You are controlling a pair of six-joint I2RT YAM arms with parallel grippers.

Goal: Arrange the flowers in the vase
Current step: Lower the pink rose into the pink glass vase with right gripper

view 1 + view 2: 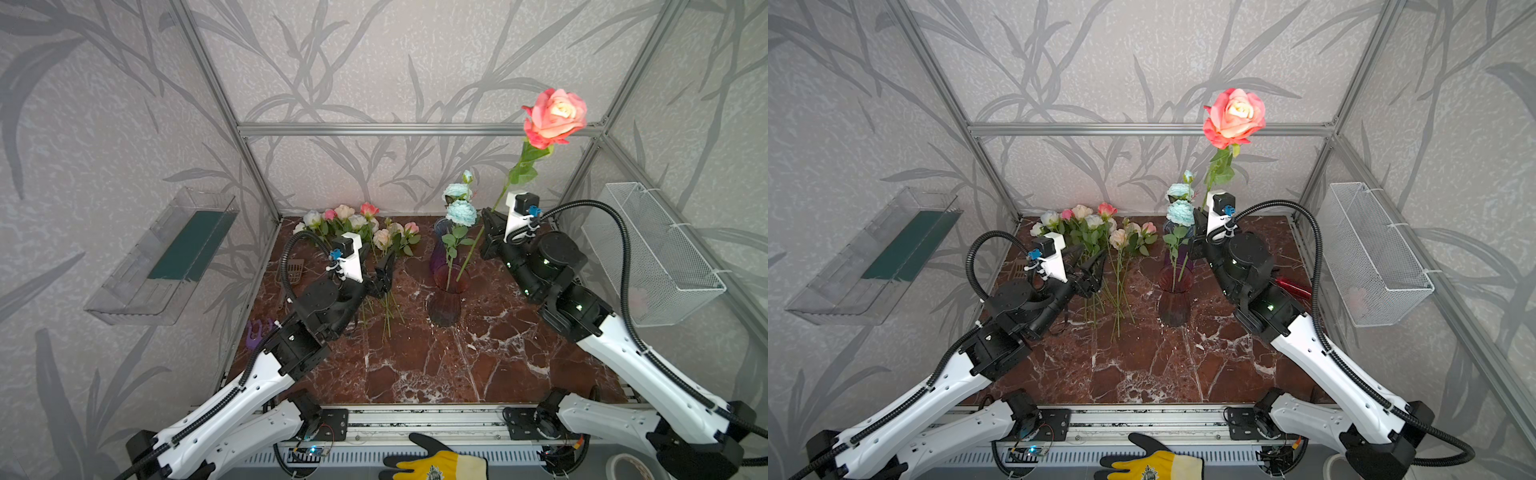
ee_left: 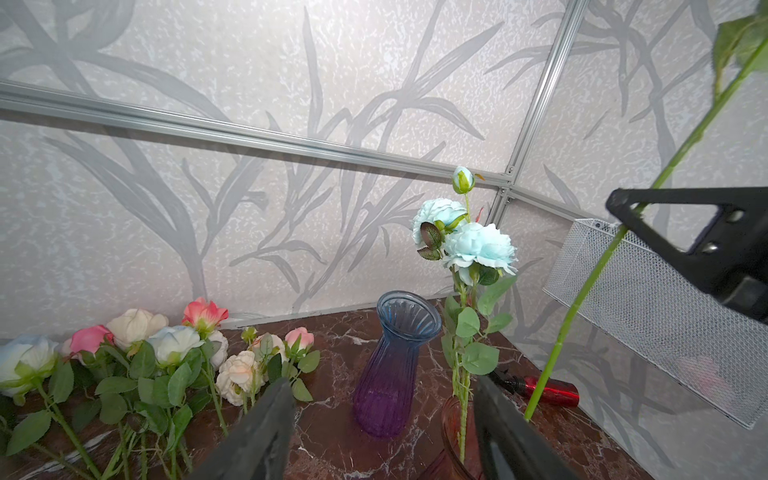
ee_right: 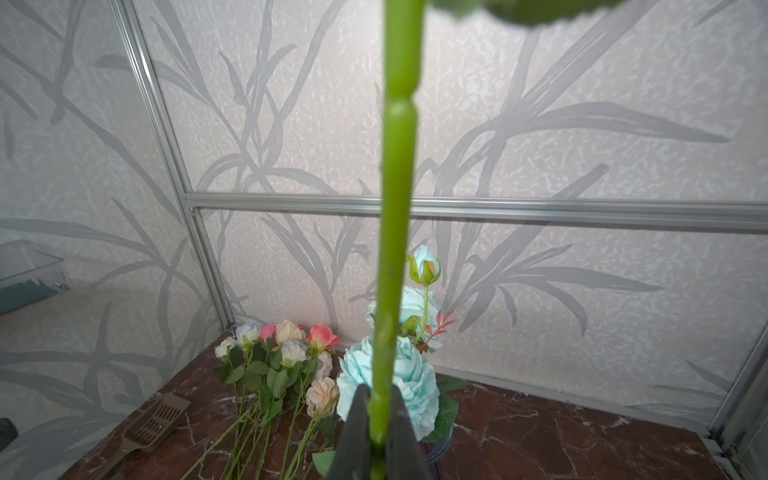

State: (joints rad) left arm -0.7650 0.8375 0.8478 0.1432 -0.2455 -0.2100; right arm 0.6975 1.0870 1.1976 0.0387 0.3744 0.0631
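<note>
Barely begun: one pale blue spray (image 1: 461,212) standing in the reddish vase (image 1: 444,307) mid-surface (image 1: 436,365); beside it a tall coral rose (image 1: 555,116), leaning toward 1 o'clock, stem foot seemingly just inside the rim, pinched tight in the right tool (image 1: 487,224). Left tool (image 1: 1089,259) spread wide and empty at 9 o'clock of the vase; loose flowers (image 1: 357,226) lying at 11 o'clock, most of the bunch left to place; blue-purple vase (image 2: 395,365) behind, empty.

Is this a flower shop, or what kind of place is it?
Probably a robot test booth, not a shop: robot arms fixed to a rail, a metal frame with wallpapered panels, and flowers on a marble-look table.
</note>
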